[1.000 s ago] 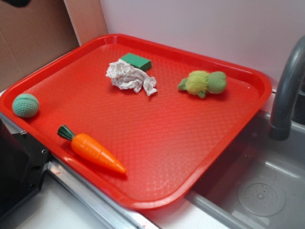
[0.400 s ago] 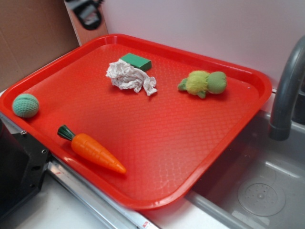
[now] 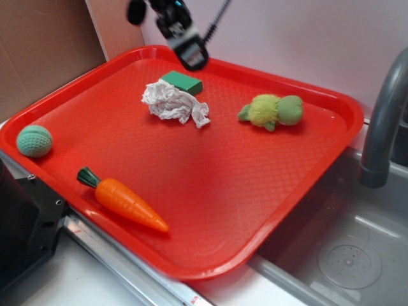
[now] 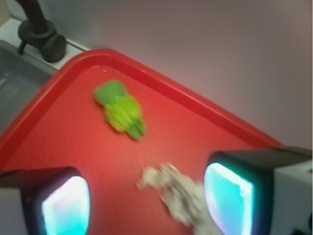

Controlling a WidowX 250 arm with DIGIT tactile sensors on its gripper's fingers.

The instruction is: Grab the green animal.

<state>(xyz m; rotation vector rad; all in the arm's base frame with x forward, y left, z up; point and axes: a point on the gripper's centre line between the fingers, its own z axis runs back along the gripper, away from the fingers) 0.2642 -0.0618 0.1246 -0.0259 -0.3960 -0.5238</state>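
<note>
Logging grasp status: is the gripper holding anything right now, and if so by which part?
Nothing is held. The gripper is open and up in the air over the tray's far side; the green animal lies untouched on the red tray.

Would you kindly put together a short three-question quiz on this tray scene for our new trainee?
1. True or false: the gripper is holding the green animal.
2. Which lies nearest the crumpled paper: A) carrot, B) green block, C) knitted ball?
3. Fill in: in the wrist view, the gripper's fingers stand ___, with nothing between them.

Key
1. False; it hangs above the far edge of the red tray, apart from the toy.
2. B; the block sits right behind the paper.
3. Apart (open).
</note>
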